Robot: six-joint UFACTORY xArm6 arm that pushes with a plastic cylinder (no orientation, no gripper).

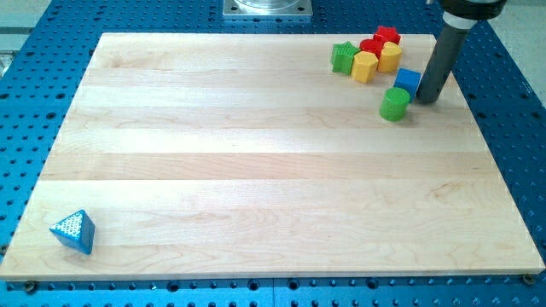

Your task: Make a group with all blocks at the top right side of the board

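While my tip (pixel 427 100), a bare rod with no jaws to open, touches the blue cube (pixel 408 82) far right, the blue triangular block (pixel 73 231), stranded near left, looks light, rigid, likely to pivot unless pushed squarely on a flat face.

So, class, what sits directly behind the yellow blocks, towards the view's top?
Two red blocks sit behind the yellow blocks, touching them. The yellow ones cover the red blocks' lower parts, so their full shapes cannot be seen.

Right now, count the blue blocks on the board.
2. A blue cube sits in the top-right cluster, beside my tip. A blue triangular block lies alone at the view's bottom left.
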